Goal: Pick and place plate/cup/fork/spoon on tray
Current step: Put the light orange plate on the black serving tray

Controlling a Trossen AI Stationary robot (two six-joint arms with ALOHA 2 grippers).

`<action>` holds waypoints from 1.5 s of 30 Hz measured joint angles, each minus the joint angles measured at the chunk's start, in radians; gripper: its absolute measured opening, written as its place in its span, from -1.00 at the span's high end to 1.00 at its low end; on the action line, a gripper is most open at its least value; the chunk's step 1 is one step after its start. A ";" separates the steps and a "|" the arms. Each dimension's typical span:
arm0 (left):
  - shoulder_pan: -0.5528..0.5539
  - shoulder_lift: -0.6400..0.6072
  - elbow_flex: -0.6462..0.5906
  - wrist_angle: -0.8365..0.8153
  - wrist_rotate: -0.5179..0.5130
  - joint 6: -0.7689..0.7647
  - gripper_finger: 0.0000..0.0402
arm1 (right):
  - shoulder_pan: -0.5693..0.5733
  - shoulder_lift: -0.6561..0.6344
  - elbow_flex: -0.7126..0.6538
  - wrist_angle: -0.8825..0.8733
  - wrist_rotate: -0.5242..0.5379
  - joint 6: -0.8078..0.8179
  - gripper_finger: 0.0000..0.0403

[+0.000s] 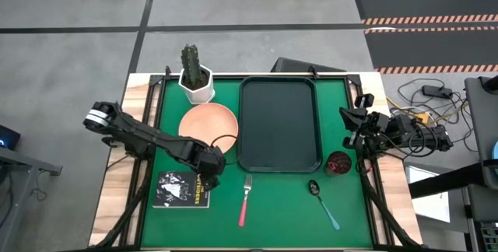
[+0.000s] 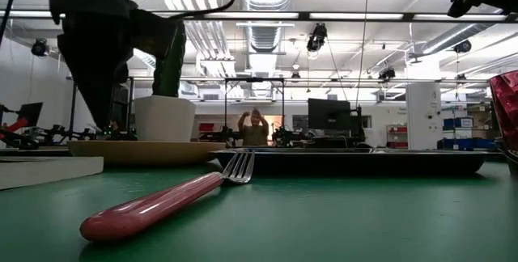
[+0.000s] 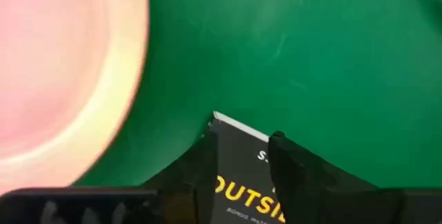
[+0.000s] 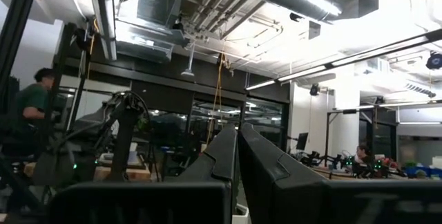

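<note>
The peach-orange plate [image 1: 208, 125] lies flat on the green mat, left of the dark tray [image 1: 280, 124]. The fork [image 1: 245, 199] with the pink-red handle and the blue-handled spoon [image 1: 323, 203] lie on the mat near the front edge. The dark red cup [image 1: 338, 163] stands by the tray's near right corner. My left gripper [image 1: 210, 174] is open and empty. It hovers between the plate's near edge [image 3: 103, 106] and the black book's corner [image 3: 238, 137], which shows between its fingers. My right gripper [image 1: 354, 124] is shut and waits at the table's right edge, pointing level into the room [image 4: 237, 144].
A white pot with a cactus [image 1: 194, 77] stands at the far left, behind the plate. A black book with white lettering [image 1: 183, 189] lies near left, under my left gripper. In the low view the fork [image 2: 162, 201] lies in front of the plate [image 2: 137, 150] and tray [image 2: 356, 161]. A person stands far off in the room.
</note>
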 joint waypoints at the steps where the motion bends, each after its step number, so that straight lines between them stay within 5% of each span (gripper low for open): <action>1: 0.000 0.006 -0.001 0.000 0.000 0.016 0.36 | 0.000 0.000 0.000 0.000 0.000 0.000 0.96; 9: 0.000 0.035 0.002 0.001 -0.185 0.215 0.04 | 0.000 0.000 0.000 -0.004 0.001 0.001 0.96; 25: 0.016 0.031 0.007 0.039 -0.391 0.350 0.03 | 0.000 0.000 0.000 -0.031 0.052 0.004 0.96; 38: 0.039 0.031 -0.177 0.277 -0.390 0.352 0.19 | 0.000 0.000 0.000 -0.030 0.051 0.005 0.96; 45: 0.041 0.031 -0.217 0.323 -0.388 0.330 0.49 | 0.000 0.000 0.000 -0.030 0.051 0.006 0.96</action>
